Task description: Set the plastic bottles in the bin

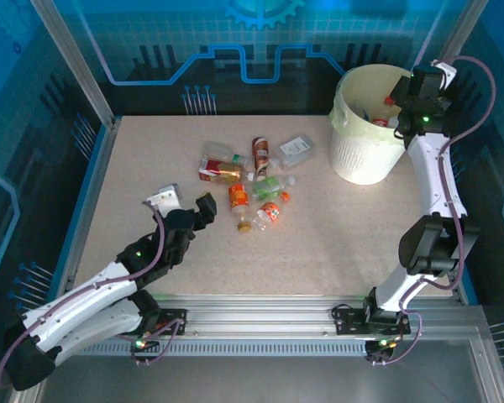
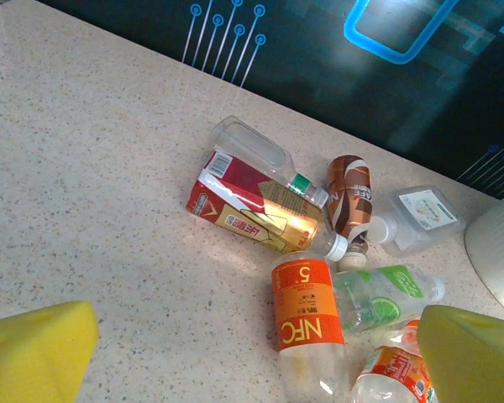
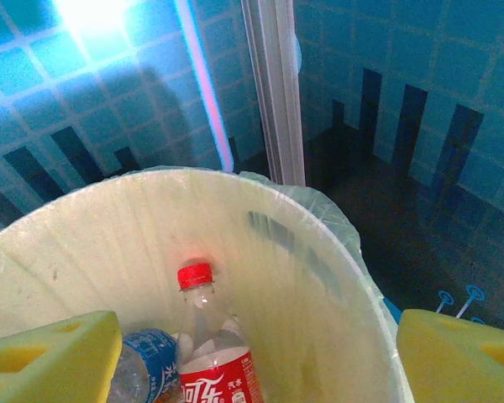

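Drop-off at the bin: my right gripper hangs over the mouth of the bin at the far right of the table, its yellow fingers spread wide and pinching nothing. Below them, inside the pale liner, a red-capped cola bottle sits neck up, with a blue-labelled bottle touching it on one side. What lies deeper I cannot tell.

I judge this delivery finished and a fresh pick due. The other plastic bottles lie in a loose heap mid-table, the nearest one close to the bin. Among them are a red-and-gold bottle, a brown-labelled bottle, a green-labelled bottle and an orange-labelled bottle.

My left gripper hovers near the heap's near-left side, its fingers spread and empty. The next move, as I see it, calls for lowering onto the orange-labelled bottle, the closest one. It touches its neighbours, so I would close across its body with care.
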